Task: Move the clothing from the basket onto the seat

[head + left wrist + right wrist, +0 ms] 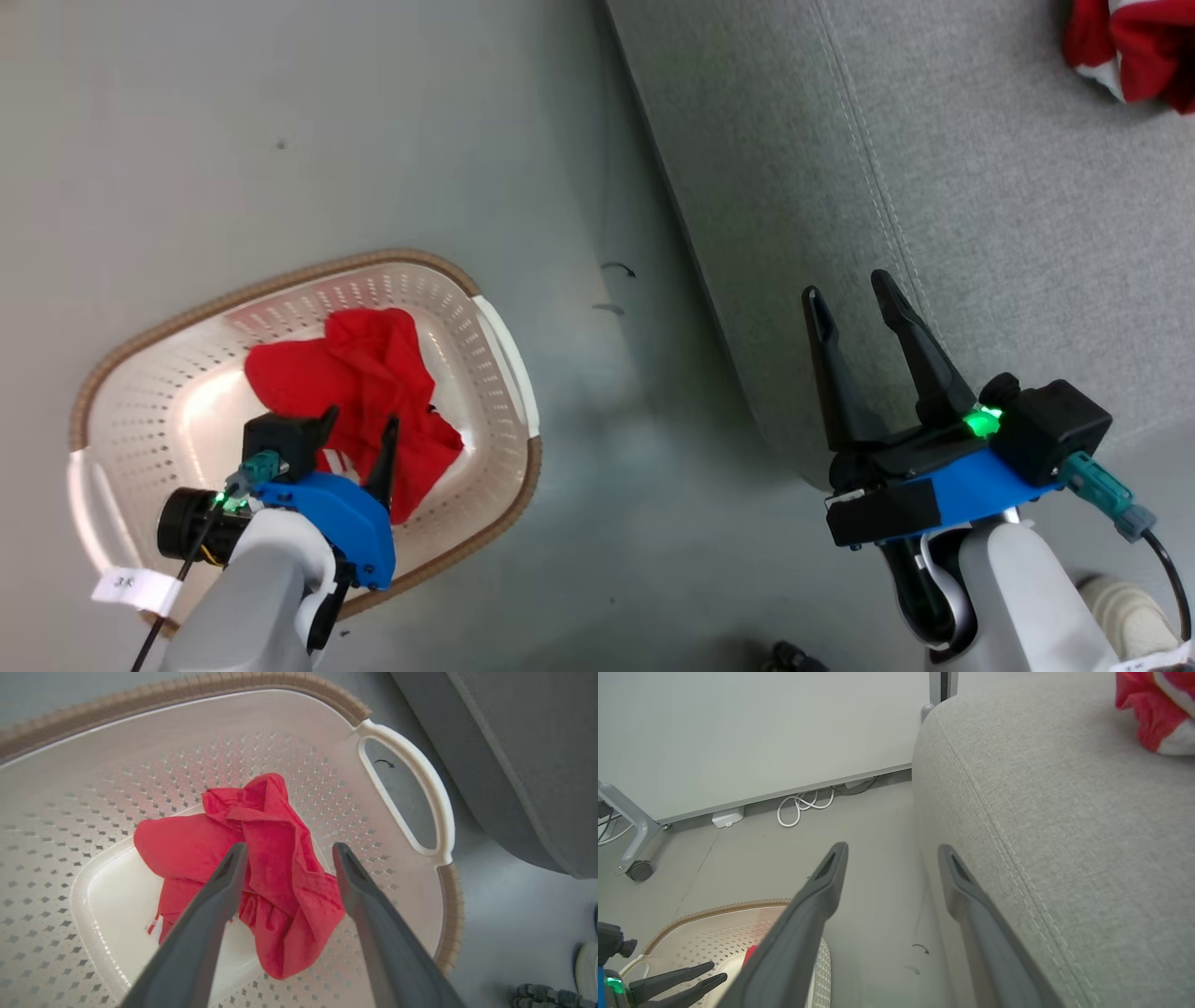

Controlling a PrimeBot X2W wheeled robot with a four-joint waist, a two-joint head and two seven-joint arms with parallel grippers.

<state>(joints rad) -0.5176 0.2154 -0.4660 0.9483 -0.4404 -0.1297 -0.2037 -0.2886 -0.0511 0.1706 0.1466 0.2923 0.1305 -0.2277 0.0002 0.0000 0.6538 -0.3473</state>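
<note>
My left gripper hangs over the basket, jaws wide, holding nothing. My right gripper stands wide and empty at the seat edge. Garments: two. One red garment lies crumpled on the basket floor, its main fold running 11 to 5 o'clock in the head view. The second garment, red with white panels, lies on the seat at 1 o'clock. Basket: one, long axis 8 to 2 o'clock.

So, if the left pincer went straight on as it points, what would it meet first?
Probably the crumpled red garment in the basket, right ahead of the open left pincer; depth unclear.
</note>
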